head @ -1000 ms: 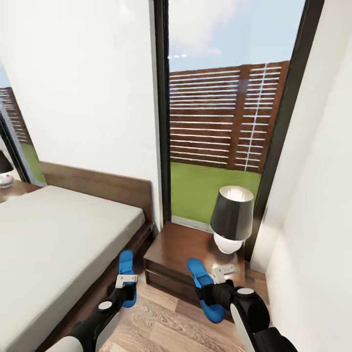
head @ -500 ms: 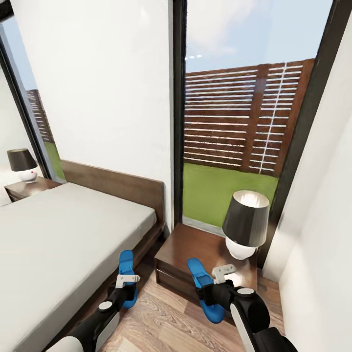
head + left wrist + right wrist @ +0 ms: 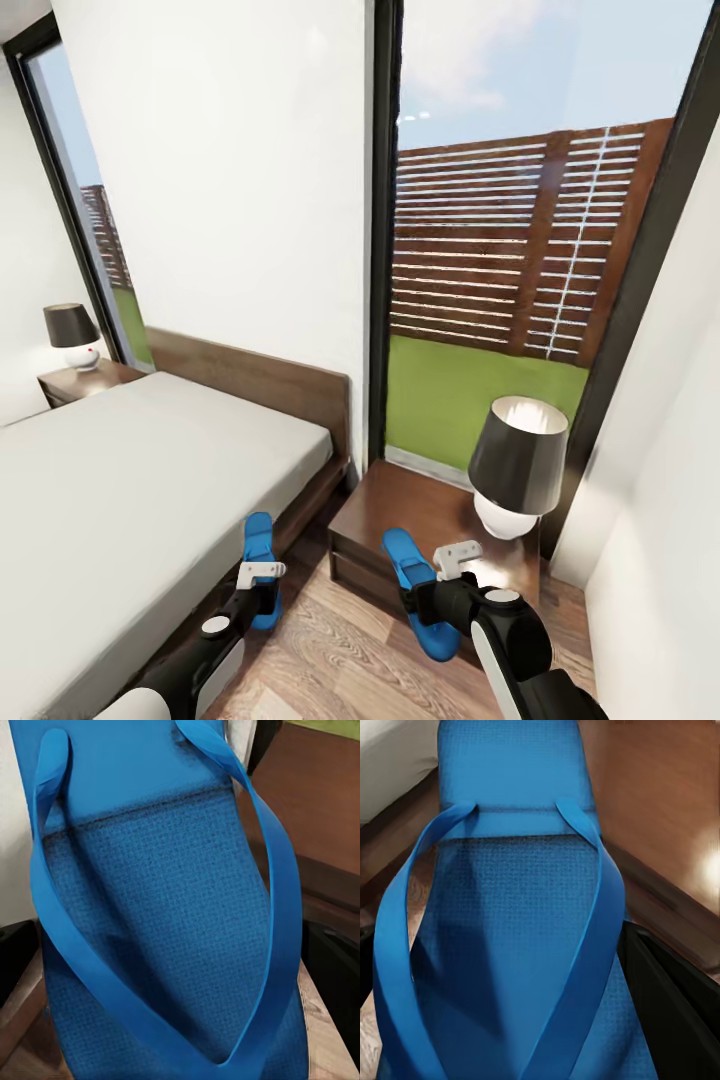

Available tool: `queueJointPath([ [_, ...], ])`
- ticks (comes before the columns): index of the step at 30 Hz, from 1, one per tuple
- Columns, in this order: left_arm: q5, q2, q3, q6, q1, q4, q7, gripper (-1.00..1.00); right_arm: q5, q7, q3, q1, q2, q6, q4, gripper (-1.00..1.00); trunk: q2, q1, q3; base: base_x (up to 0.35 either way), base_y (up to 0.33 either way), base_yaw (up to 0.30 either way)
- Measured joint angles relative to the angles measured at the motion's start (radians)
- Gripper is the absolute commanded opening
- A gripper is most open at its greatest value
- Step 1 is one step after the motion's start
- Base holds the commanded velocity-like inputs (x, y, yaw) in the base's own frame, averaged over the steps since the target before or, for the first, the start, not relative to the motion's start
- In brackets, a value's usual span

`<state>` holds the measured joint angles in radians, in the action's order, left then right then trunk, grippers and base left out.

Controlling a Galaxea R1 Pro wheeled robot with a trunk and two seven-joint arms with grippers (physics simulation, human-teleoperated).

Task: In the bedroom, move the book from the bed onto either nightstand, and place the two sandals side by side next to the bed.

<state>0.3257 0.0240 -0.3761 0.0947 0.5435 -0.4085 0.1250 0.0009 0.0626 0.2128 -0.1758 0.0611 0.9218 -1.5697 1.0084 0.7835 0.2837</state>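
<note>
We see the bed (image 3: 130,480) on the left, its grey mattress bare, the headboard against the far white wall. A nightstand (image 3: 420,520) stands just right of the bed, in front of the tall window, with a black-shaded lamp (image 3: 518,465) on its right part. A second nightstand (image 3: 75,380) with its own lamp (image 3: 72,335) sits at the far left, beyond the bed.

Our left pincer (image 3: 262,590) is closed on a blue sandal (image 3: 259,560), held over the wood floor (image 3: 340,660) in the gap between bed frame and nightstand, heel pointing away from us. From the left wrist, that sandal (image 3: 165,922) looms close, straps and textured sole clear.

Our right pincer (image 3: 432,598) is clamped on the other sandal (image 3: 412,585), which hangs in front of the near nightstand's drawer front, angled slightly left at its far end. The right wrist shows its sole (image 3: 521,945) with a dark finger (image 3: 675,1012) alongside.

The two sandals are well apart, both off the floor.
</note>
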Motion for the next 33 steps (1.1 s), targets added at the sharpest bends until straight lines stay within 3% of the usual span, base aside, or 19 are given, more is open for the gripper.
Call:
queueJointPath([
  [10,0.001,0.0,0.0,0.0,0.0,-0.001,0.0,-1.0,-0.001,-0.001,0.017,0.0,0.0,-0.001,0.0,-1.0,-0.07,-0.038,-0.031,0.0,0.0,0.259],
  [27,0.0,0.0,0.0,0.0,0.0,-0.001,0.0,-1.0,0.0,-0.001,0.023,0.0,0.0,-0.001,0.0,-1.0,-0.189,-0.104,-0.085,0.0,0.0,0.029],
  [33,0.0,0.0,0.0,0.001,0.0,-0.001,0.0,-1.0,0.0,-0.001,0.024,0.0,0.0,-0.001,0.001,-1.0,-0.231,-0.127,-0.104,0.0,0.0,0.184],
])
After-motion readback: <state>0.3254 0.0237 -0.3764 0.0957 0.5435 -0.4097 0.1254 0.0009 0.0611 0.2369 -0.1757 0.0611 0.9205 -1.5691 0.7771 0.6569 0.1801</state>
